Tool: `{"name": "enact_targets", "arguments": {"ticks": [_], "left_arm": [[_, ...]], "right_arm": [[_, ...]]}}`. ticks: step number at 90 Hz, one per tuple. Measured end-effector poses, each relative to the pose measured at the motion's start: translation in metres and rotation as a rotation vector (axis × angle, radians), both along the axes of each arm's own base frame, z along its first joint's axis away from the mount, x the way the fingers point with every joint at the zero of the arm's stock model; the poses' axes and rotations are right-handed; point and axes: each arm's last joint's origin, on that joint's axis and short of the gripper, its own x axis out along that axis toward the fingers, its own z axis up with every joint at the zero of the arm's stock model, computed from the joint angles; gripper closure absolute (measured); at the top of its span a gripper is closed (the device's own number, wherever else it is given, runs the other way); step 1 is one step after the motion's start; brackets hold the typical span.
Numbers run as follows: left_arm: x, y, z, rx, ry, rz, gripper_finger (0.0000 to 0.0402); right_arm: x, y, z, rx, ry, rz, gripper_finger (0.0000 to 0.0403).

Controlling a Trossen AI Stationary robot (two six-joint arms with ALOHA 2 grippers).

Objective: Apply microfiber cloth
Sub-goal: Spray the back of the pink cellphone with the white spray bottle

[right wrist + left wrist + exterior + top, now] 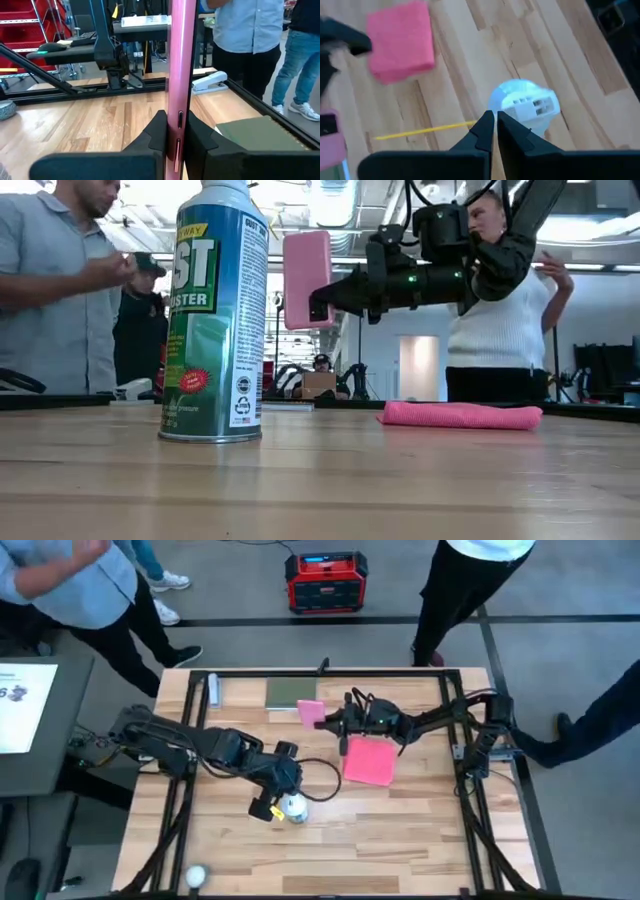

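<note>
While right jaws (333, 723) clamp phone (311, 712) (upright), microfiber cloth (369, 761) flat.

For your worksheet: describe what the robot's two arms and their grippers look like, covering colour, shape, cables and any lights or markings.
Both arms are dark, almost black, built of jointed segments. The left arm carries a looping black cable near its wrist and a small yellow tag by the left gripper. The right arm shows small green indicator lights on its wrist housing, and thin cables arch over the right gripper. Each gripper has two flat, tapered black fingers.
</note>
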Motion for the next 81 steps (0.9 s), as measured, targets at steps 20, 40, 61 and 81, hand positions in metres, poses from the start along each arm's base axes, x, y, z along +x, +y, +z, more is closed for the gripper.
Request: {"name": "enact_targets", "arguments": {"ticks": [20,40,61,81], "left_arm": [[0.005,-0.003,0.001,0.01,0.017,-0.016,0.0402],[0.003,-0.003,0.006,0.004,0.021,-0.012,0.0402],[0.003,-0.002,0.005,0.015,0.032,-0.018,0.0402],[0.002,-0.001,0.005,0.038,0.035,-0.054,0.0402]], "right_arm": [[0.0,0.0,-0.001,0.002,0.011,0.0,0.0386],[0.0,0.001,-0.003,0.003,0.031,-0.026,0.0386],[-0.003,0.001,-0.007,0.003,0.039,-0.067,0.0386],[-0.006,0.003,-0.011,0.005,0.053,-0.097,0.0386]]}}
